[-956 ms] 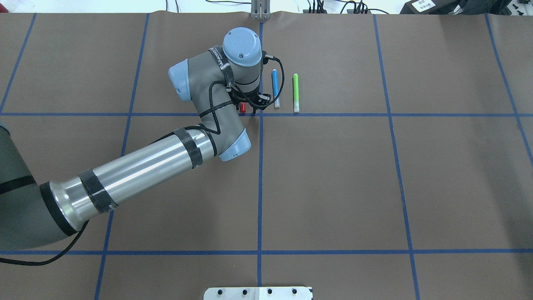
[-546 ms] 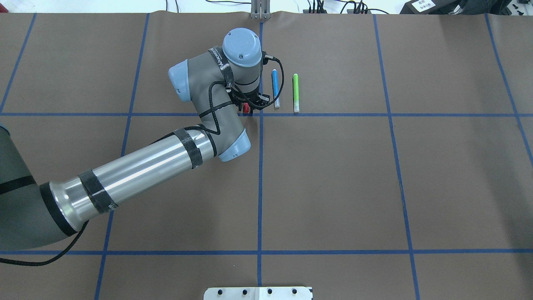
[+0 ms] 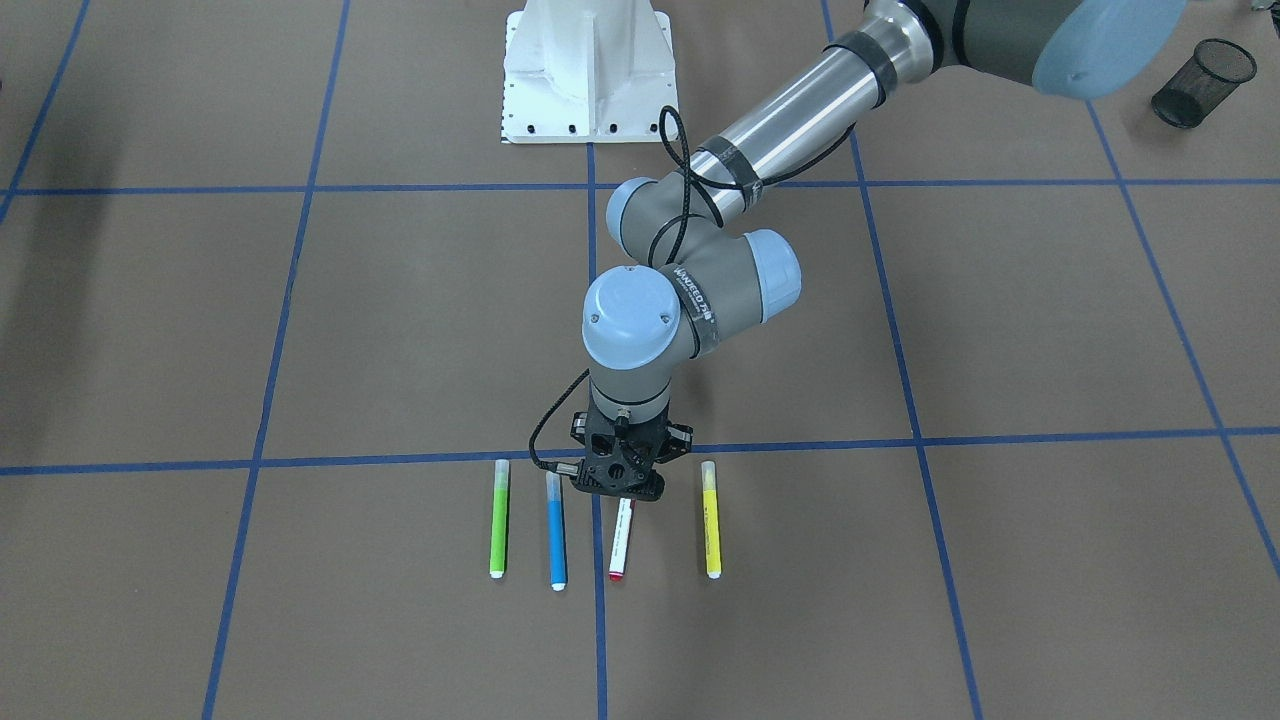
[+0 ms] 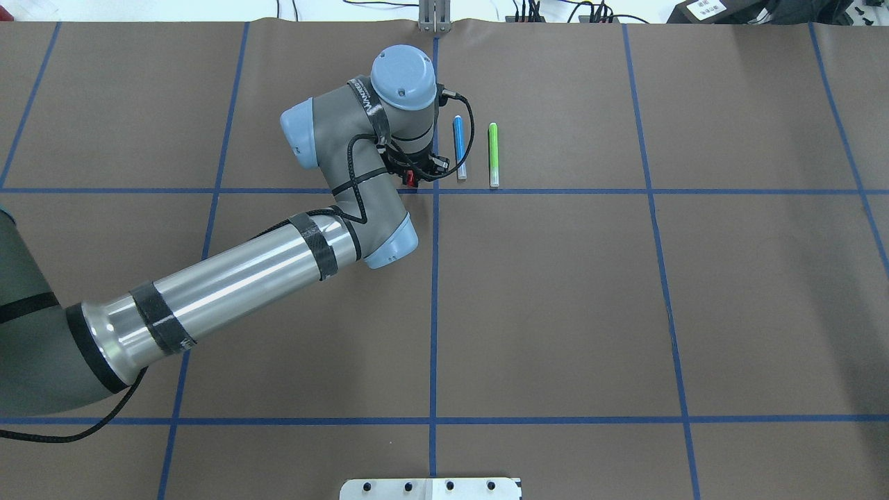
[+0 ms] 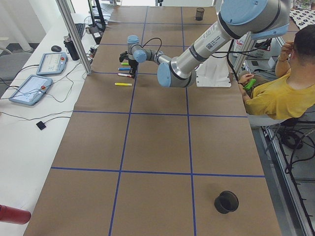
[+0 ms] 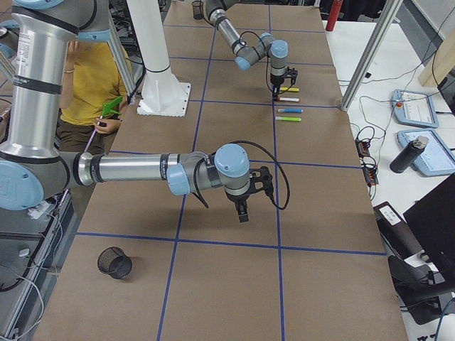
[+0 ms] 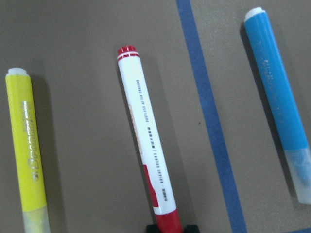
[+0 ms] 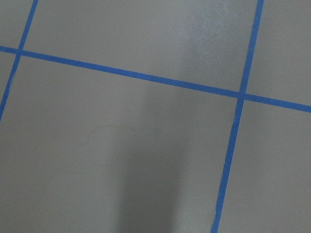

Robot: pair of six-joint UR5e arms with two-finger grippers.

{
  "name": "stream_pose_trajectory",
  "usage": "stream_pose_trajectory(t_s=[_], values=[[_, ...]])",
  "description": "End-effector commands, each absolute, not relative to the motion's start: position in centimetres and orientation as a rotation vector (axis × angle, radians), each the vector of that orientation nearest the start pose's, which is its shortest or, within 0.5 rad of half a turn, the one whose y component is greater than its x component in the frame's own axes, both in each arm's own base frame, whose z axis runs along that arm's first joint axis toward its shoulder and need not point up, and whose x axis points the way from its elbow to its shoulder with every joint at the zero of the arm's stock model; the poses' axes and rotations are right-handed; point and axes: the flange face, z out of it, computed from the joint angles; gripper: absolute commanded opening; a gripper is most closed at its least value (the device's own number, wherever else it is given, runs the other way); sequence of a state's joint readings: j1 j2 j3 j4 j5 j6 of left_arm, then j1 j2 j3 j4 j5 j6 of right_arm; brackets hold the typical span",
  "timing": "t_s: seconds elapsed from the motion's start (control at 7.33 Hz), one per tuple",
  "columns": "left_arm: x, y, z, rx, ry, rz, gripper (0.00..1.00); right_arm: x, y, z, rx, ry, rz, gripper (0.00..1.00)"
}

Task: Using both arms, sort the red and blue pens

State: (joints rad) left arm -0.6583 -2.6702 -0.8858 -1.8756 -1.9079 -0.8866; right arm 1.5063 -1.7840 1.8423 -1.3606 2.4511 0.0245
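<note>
One pen first: my left claw (image 3: 622,494) seems pinched on the red pen (image 7: 148,145) at its cap, just beside the blue tape line (image 7: 208,111), ready to lift. The blue pen (image 7: 277,97) lies beyond that line. My right claw (image 6: 243,212): empty, over bare table.

Brown-papered counter (image 3: 1000,330) w/ blue tape grid. Front view: green marker (image 3: 498,520) approx 7 o'clock from centre, yellow marker (image 3: 710,520) btwn 5 & 6. Both lie flat, roughly parallel, ends pointing 12 & 6, well apart. White base plate (image 3: 590,70) at 12, black mesh cup (image 3: 1202,82) at 2. Left view: person in yellow shirt (image 5: 280,96) seated at 3, two tablets (image 5: 30,89) at 9 on white side counter.
</note>
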Motion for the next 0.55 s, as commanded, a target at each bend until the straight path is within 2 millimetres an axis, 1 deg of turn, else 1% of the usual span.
stream_pose_trajectory(t_s=[0.0,0.14,0.27,0.41], values=[[62.4,-61.5,19.6,0.208,0.769,0.145,0.00,3.0,-41.7,59.0,0.212,-0.886,-0.155,1.00],[61.3,-61.3,17.5,0.238,0.796,0.151,0.00,3.0,-41.7,59.0,0.213,-0.886,-0.156,1.00],[59.7,-60.7,16.4,0.271,0.827,0.156,0.00,3.0,-41.7,58.9,0.215,-0.884,-0.156,1.00],[57.8,-59.7,16.1,0.301,0.861,0.163,0.00,3.0,-41.7,58.9,0.215,-0.884,-0.156,1.00]])
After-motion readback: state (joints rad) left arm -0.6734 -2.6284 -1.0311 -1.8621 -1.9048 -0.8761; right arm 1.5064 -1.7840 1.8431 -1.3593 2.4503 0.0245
